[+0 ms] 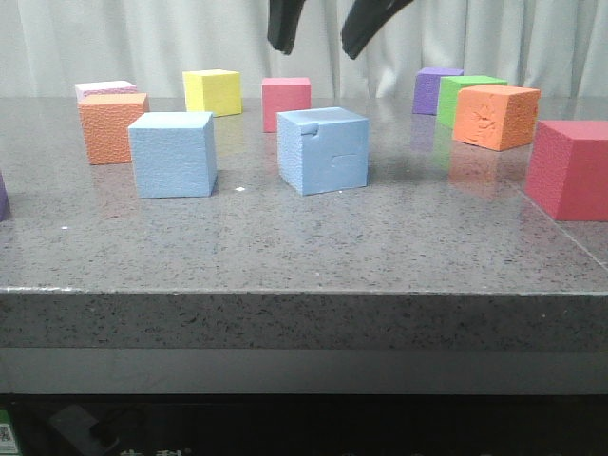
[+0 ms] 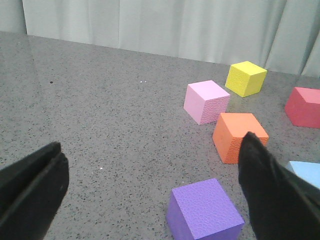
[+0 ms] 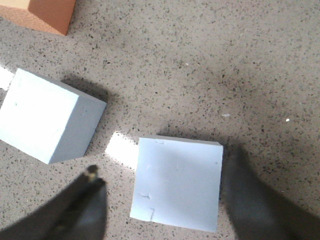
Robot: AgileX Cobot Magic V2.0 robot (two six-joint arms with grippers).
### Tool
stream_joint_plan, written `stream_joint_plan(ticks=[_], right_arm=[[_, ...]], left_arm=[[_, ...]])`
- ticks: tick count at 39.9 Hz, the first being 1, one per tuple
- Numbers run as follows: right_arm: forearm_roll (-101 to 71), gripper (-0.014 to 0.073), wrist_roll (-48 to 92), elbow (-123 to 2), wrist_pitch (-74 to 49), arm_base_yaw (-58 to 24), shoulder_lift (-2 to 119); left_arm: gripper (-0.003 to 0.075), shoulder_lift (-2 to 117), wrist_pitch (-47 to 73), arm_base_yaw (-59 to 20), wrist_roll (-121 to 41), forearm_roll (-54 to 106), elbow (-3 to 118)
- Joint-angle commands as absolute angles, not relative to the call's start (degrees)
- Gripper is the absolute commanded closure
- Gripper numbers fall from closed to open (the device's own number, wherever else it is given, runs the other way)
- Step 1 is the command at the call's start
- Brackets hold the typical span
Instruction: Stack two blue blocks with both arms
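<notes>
Two light blue blocks stand apart on the grey table. The smooth blue block (image 1: 173, 153) is at the left, and the blue block with a chipped corner (image 1: 323, 149) is at the middle. My right gripper (image 1: 317, 47) hangs open high above the chipped block. In the right wrist view its fingers straddle that block (image 3: 177, 182) from above without touching it, and the smooth block (image 3: 45, 115) lies off to one side. My left gripper (image 2: 150, 145) is open and empty and does not show in the front view. A sliver of the smooth block (image 2: 306, 172) shows behind one left finger.
A purple cube (image 2: 202, 210) lies between the left fingers, with orange (image 2: 237, 135), pink (image 2: 206, 101), yellow (image 2: 245, 78) and red (image 2: 305, 106) cubes beyond. At the right of the front view stand purple (image 1: 432, 87), green (image 1: 465, 95), orange (image 1: 494, 116) and large red (image 1: 570, 169) cubes.
</notes>
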State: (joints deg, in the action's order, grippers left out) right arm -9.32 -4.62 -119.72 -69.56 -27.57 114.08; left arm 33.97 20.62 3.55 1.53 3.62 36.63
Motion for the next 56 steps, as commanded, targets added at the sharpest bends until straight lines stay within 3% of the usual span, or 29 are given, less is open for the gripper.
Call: stream_joint_plan(ticks=[1,8,14,24,33,41,56], right_arm=[[-9.9,0.0305,-4.5,-121.5,-67.0,-27.5,110.5],[-9.8,0.0564,-4.5,-121.5,-67.2,-27.3,110.0],[-9.8,0.0663,-4.5,-121.5,-68.1,-25.3,108.2],[-9.8,0.0657,-3.4,-119.2,-72.0,-18.1,102.6],[-9.8,0.0655,-1.3,-102.1,-66.5,-8.3,88.2],[-9.8,0.0655,0.7,-80.5,-51.8,-3.2,72.7],[-9.2,0.0655,5.5,-45.2,-27.2,-3.3,44.5]], left_arm=[[0.0048,34.3,16.0,3.1,1.5,3.8,38.7],[0.0048,34.3,16.0,3.1,1.5,3.8,38.7],[0.0048,34.3,16.0,3.1,1.5,3.8,38.7],[0.0048,34.3,16.0,3.1,1.5,3.8,38.7],[0.0048,34.3,16.0,3.1,1.5,3.8,38.7],[0.0048,34.3,16.0,3.1,1.5,3.8,38.7],[0.0048,34.3,16.0,3.1,1.5,3.8,38.7]])
